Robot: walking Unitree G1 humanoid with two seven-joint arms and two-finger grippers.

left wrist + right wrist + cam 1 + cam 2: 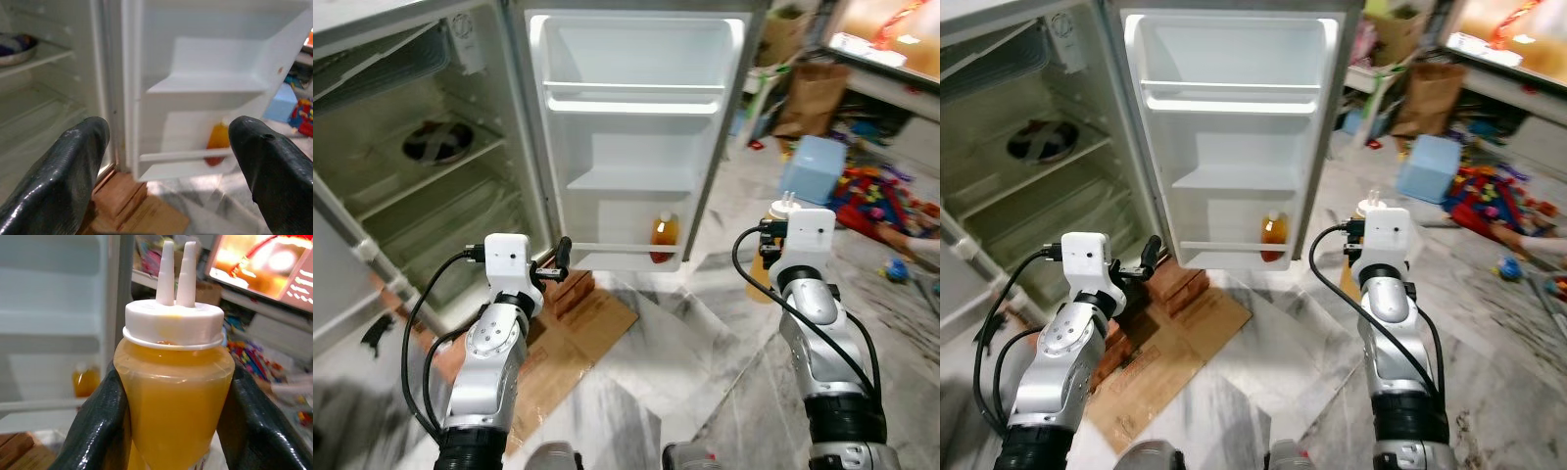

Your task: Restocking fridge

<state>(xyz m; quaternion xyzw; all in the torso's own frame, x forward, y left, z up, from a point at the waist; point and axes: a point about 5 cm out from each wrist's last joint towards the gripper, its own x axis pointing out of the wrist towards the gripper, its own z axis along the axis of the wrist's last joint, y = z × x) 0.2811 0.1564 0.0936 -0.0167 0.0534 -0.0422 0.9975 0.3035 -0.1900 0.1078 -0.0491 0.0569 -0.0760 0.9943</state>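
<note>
White fridge (431, 127) stands with its door (631, 137) swung wide, smooth shelves inside; a dark round dish (435, 142) sits on an upper shelf. Door racks are white moulded plastic. On the lowest door rack, one small orange-filled bottle with a pale cap (664, 238) stands upright behind the rail.

Right gripper (171, 431), raised to the right of the door and well apart from it, is clamped on a clear squeeze bottle of orange-yellow sauce with a white twin-nozzle cap (173, 382); the two black fingers (98, 426) press against opposite sides of the bottle body. Bottle upright, nozzles up.

Left gripper (166, 166) is held low before the door's hinge edge, fingers spread apart, nothing between them; it looks toward the lower door racks.

Floor is pale marble. Flattened brown cardboard (573, 343) and reddish bricks (570, 291) lie at the fridge's foot. Beyond the door: light-blue box (813, 168), brown paper bag (813, 93), scattered colourful toys (881, 196).
</note>
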